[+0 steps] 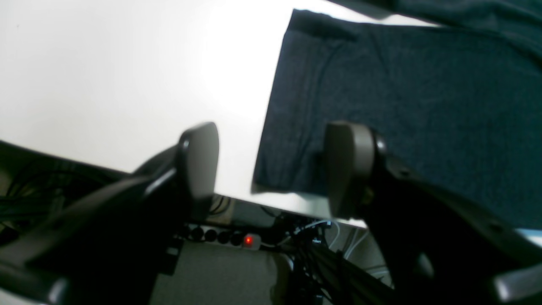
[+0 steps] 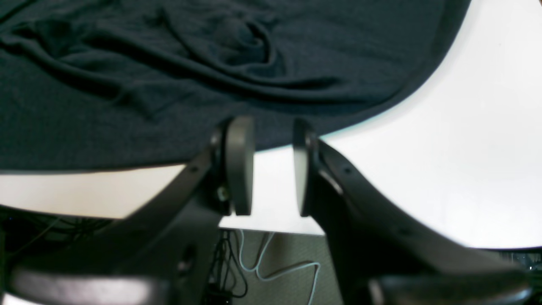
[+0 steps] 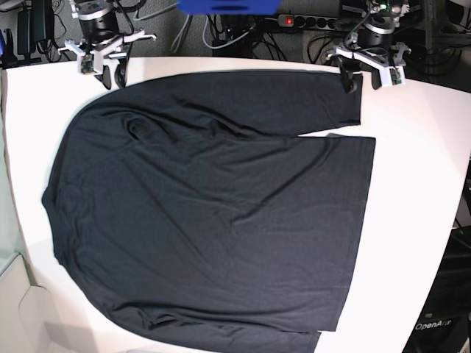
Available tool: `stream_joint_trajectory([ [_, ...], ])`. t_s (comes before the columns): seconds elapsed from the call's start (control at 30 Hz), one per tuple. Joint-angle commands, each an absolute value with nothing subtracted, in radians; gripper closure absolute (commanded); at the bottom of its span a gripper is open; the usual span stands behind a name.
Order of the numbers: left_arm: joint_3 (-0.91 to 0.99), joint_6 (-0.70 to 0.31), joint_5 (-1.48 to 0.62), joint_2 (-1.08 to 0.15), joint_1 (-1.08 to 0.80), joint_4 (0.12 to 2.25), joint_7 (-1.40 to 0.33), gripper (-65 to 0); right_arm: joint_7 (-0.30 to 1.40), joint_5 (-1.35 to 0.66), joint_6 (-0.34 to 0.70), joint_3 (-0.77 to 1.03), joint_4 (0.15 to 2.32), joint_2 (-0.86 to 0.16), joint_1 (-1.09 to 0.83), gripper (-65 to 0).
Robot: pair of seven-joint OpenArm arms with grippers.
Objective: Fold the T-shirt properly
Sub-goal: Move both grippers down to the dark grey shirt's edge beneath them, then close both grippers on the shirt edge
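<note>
Base view: T-shirt (image 3: 213, 213) spread on bench (image 3: 419, 184); left hand (image 1: 271, 169) and right hand (image 2: 273, 167) apart, empty. Sleeve edge should be pinched squarely.

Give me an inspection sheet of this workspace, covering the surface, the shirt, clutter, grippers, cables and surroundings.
Surface: white table, glossy.
Job's things: large black long-sleeved knit T-shirt spread flat, one sleeve folded across its far edge, wrinkles near the shoulder.
Clutter: nothing seen on the table.
Grippers: left gripper open, empty, by the sleeve cuff; right gripper jaws parted, empty, at the shirt's edge.
Cables: tangled cables and a power strip with a red light beyond the table's far edge.
Surroundings: grey floor.
</note>
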State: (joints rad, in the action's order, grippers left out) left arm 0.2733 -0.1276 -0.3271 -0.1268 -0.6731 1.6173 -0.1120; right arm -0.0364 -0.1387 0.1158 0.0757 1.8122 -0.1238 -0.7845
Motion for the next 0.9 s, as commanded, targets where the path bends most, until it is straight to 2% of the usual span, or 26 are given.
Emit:
stream_joint_trajectory([
  [0.0,0.275,-0.131,-0.334,-0.128,-0.694,1.624,-0.134,-37.9,-0.059,-0.14,0.12,0.079,1.827,-0.128,-0.794,-17.7],
  [0.3,0.269,-0.131,-0.334,-0.12,-0.717,1.62,-0.136,-37.7,-0.059,-0.14,0.12,0.079,1.827,-0.128,-0.791,-17.7],
  [0.37,0.269,-0.133,-0.332,-0.117,-0.716,1.62,-0.136,-33.6,-0.059,-0.14,0.12,0.079,1.827,-0.128,-0.779,-17.7],
  [0.57,0.269,-0.133,-0.334,-0.116,-0.713,1.62,-0.136,-15.4,-0.033,-0.14,0.12,0.079,1.828,-0.128,-0.773,-17.7],
  [0.87,0.271,-0.133,-0.334,-0.114,-0.651,1.618,-0.237,-6.0,-0.033,-0.14,0.12,0.079,1.83,-0.128,-0.773,-17.7],
])
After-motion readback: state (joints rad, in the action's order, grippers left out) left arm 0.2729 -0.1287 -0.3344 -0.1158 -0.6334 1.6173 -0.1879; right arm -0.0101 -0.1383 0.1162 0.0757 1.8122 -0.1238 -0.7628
